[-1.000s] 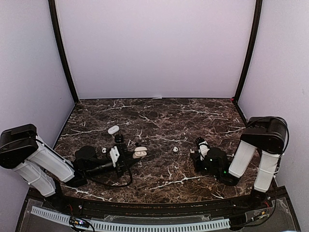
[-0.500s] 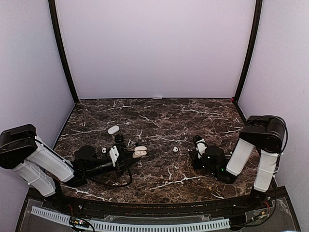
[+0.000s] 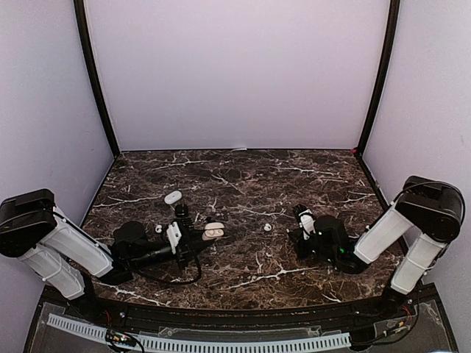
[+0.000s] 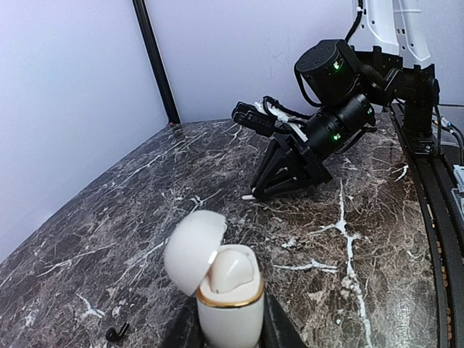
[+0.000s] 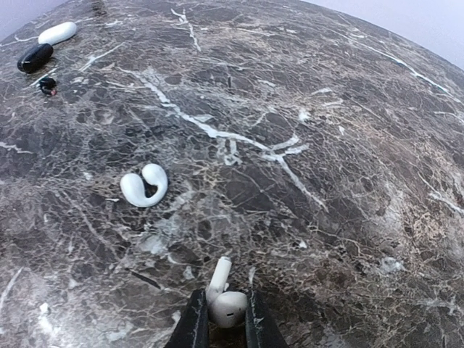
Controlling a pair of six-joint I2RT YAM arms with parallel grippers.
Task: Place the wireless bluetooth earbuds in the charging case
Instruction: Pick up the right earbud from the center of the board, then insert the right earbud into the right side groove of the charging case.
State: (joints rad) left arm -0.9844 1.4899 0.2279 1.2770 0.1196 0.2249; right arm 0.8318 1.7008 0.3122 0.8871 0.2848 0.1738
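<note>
Earbuds (image 3: pixel 268 227) show only as white specks from overhead; the wrist cameras sort them out.

At the lower left of the overhead frame, the left claw (image 3: pixel 203 235) lies low over the dark marble worktop (image 3: pixel 243 176) with a pale charging case (image 3: pixel 214 231) at its tip. Its own camera puts that case upright at bottom centre, with the lid hinged back to the left. The case is clamped between the two dark fingers, and a seated earbud (image 4: pixel 230 270) rests inside. The fingers are cut off by the lower edge. A small black object (image 4: pixel 116 333) at the lower left is too small to identify.

Up and left of the held case, a closed white case (image 3: pixel 173 197) lies apart. The right wrist view shows a black case (image 5: pixel 34 57) just beside it, which overhead melts into the dark stone and arm.

Toward the centre, a hook-shaped earbud (image 5: pixel 143 186) lies alone on the stone.

At the right, the right claw (image 5: pixel 225 322) sits low and is closed on a stemmed earbud (image 5: pixel 226 304). A finger presses each side and the stem points up the frame. Overhead, this earbud is a small white speck at the claw's tip. Whether it is touching the worktop or just clear of it cannot be told.
</note>
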